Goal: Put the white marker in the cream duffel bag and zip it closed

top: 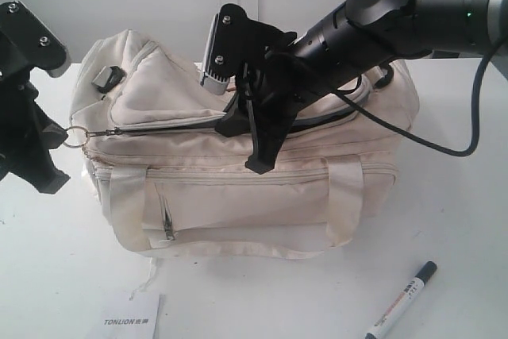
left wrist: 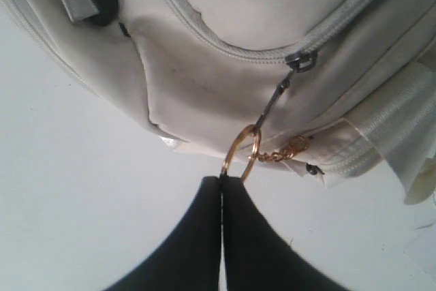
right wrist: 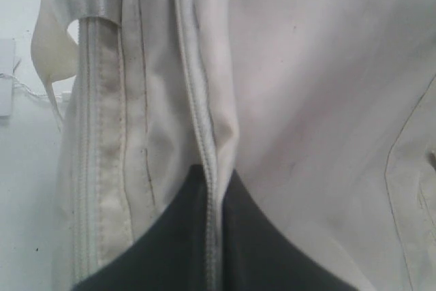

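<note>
Left gripper, black fingers pressed together, pinched a brass-coloured ring at the lower centre of the left wrist view. A thin link ran from the ring up to the dark zip slider on the cream duffel bag. The right gripper, likewise closed, nipped a fold of the bag's soft woven cloth along a line of zip teeth. Cloth handles looped over the bag's matte, creased front. At the lower right of the exterior view the white marker, slim and smooth-barrelled with a black cap, lay on the white table, well apart from the bag. On that showing nothing was packed: the marker had yet to go in and the top had yet to be zipped. A flat white card lay at the lower left.
</note>
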